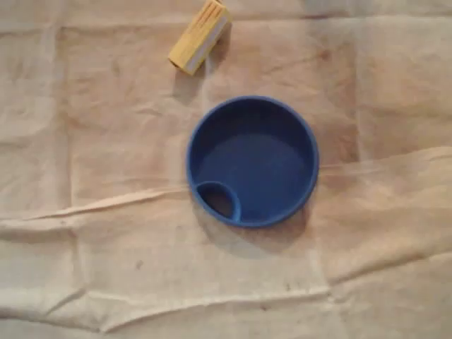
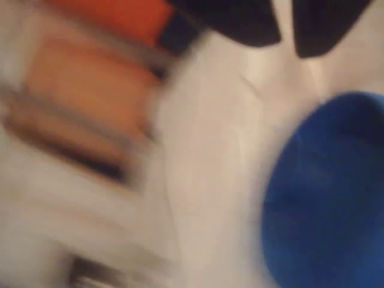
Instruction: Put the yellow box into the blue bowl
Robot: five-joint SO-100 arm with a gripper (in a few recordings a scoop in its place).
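Yellow box (image 1: 198, 37) lies on the cloth (image 1: 106, 141), up-left of the blue bowl (image 1: 252, 161) and apart from it in the overhead view. Our gripper (image 2: 288, 43) — blurred in the wrist view — has jaws slightly parted, empty. We should straddle the box's narrow width before closing.
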